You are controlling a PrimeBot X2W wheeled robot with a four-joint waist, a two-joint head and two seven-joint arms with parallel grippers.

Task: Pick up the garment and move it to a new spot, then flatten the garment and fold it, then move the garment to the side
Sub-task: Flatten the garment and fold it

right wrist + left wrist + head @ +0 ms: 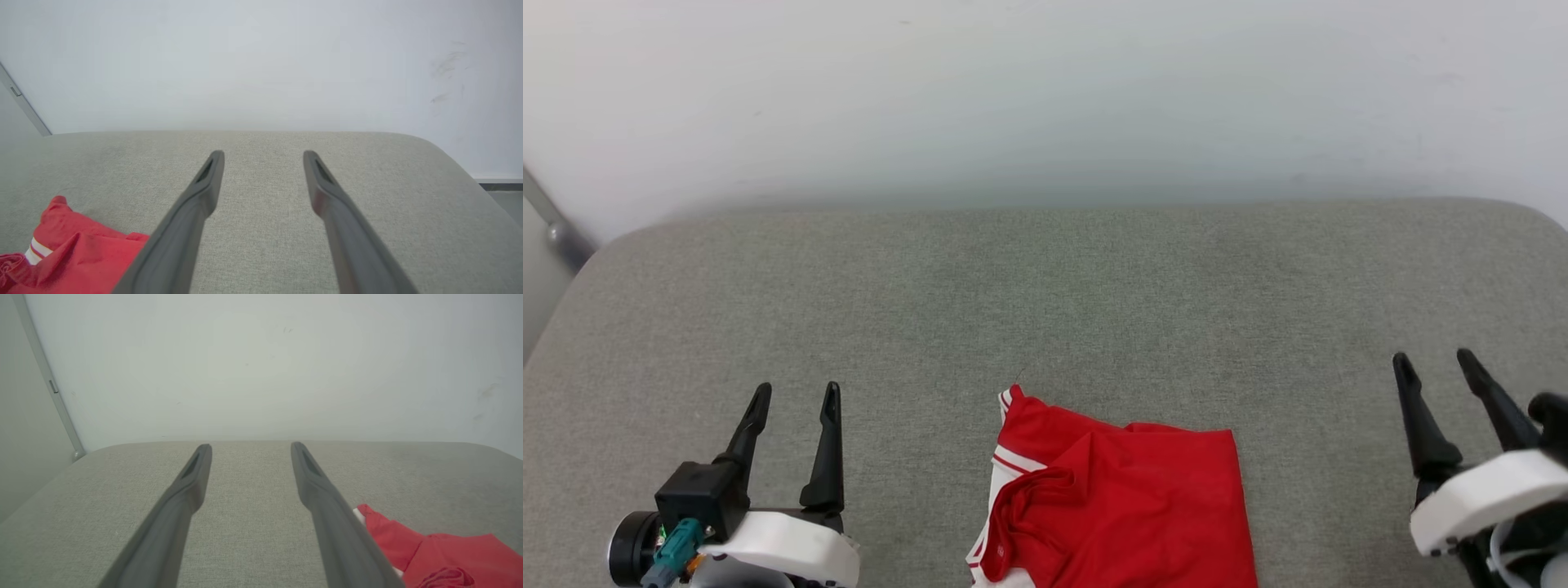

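The garment [1119,506], red with white striped trim, lies folded on the grey cushioned surface [1045,310] at the bottom centre of the head view; its lower part runs off the frame. My left gripper [796,395] stands open to the left of it, nothing between its fingers. My right gripper [1433,361] stands open well to the right of it, also holding nothing. In the left wrist view the garment [441,551] lies at the lower right beside my open left gripper [250,447]. In the right wrist view the garment [77,249] lies at the lower left of my open right gripper [263,154].
A pale wall [1045,98] rises right behind the cushion's far edge. A grey metal bar [551,220] leans at the far left corner. The cushion's right edge drops to the floor [506,200] in the right wrist view.
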